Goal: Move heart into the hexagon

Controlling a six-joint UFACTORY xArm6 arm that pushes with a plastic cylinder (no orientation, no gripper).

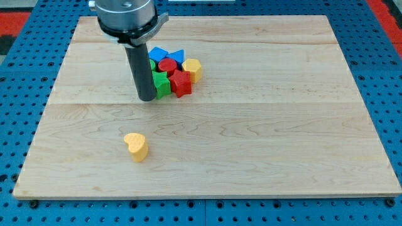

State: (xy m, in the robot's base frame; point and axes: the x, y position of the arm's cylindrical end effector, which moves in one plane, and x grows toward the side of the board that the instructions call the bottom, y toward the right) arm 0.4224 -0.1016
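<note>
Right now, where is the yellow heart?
The yellow heart sits alone toward the view's bottom left, well below my tip and the block cluster.

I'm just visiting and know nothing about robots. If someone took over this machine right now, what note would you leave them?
My tip rests on the wooden board, touching the view's left side of the block cluster, beside the green block.
The yellow heart sits alone toward the view's bottom, well apart from everything.
The yellow hexagon is on the cluster's right edge, next to the red blocks and blue blocks.
Done: nothing visible yet.
Left: get behind the heart and push it up and right to the hexagon.
</note>
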